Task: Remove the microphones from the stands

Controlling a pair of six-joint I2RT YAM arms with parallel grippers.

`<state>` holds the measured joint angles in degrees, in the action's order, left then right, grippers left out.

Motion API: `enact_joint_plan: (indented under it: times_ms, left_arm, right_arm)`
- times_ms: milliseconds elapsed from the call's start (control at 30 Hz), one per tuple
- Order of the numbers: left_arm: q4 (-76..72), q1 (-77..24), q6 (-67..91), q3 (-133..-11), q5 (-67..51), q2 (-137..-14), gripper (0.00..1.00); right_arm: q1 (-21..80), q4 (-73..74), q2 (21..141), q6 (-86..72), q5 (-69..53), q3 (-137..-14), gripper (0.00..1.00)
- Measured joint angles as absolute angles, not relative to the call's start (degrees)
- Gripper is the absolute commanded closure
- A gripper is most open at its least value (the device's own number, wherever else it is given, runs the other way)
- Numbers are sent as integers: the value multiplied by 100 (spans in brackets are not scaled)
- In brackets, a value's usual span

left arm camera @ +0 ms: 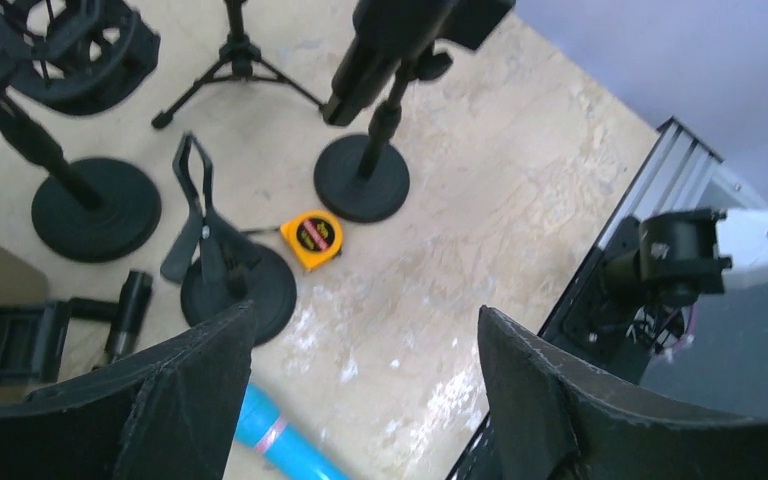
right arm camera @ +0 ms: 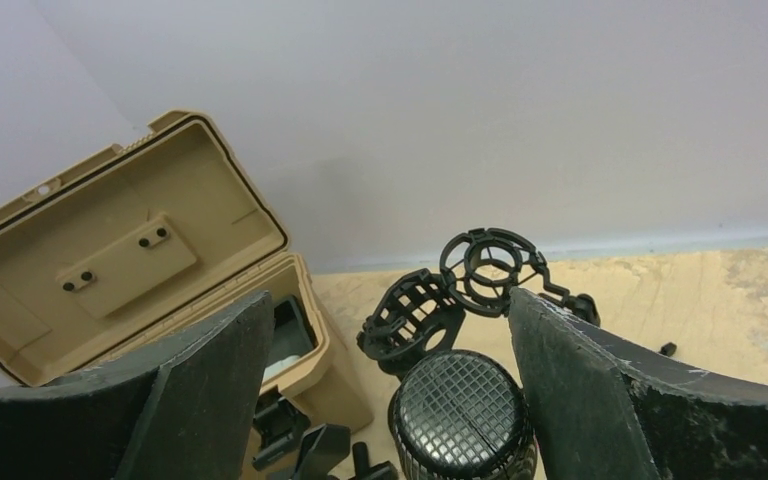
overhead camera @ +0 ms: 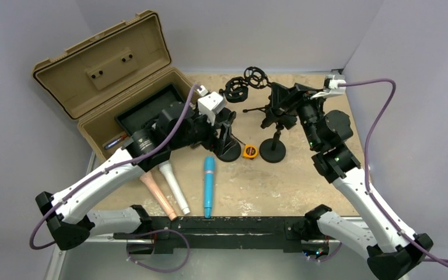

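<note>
Right gripper [right arm camera: 388,310]: we find its jaws apart, one on each side of the microphone [right arm camera: 460,408]. The meshed head shows at the bottom centre of the right wrist view. We cannot confirm contact between fingers and head.

In the left wrist view the microphone appears at top centre as a dark tilted cylinder. It is mounted on the stand [overhead camera: 273,150], whose round base rests on the table just right of centre in the top view.

Left gripper [left arm camera: 365,315]: jaws wide apart, holding nothing, with bare table between them.

An orange tape measure [left arm camera: 312,238] lies just left of the stand base. A blue cylinder [overhead camera: 209,184] lies below centre. The tan case [overhead camera: 111,70] stands open at upper left.
</note>
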<state>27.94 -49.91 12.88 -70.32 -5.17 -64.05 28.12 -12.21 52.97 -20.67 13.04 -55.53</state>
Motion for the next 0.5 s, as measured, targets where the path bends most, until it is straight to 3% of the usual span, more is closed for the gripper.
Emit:
enact_joint_plan:
  times_ms: [500]
  left_arm:
    - [2488,-5680,1559,-9751,248,-8807,3]
  right_arm:
    - [2814,-58,3850,-2443,2010,-5898,9]
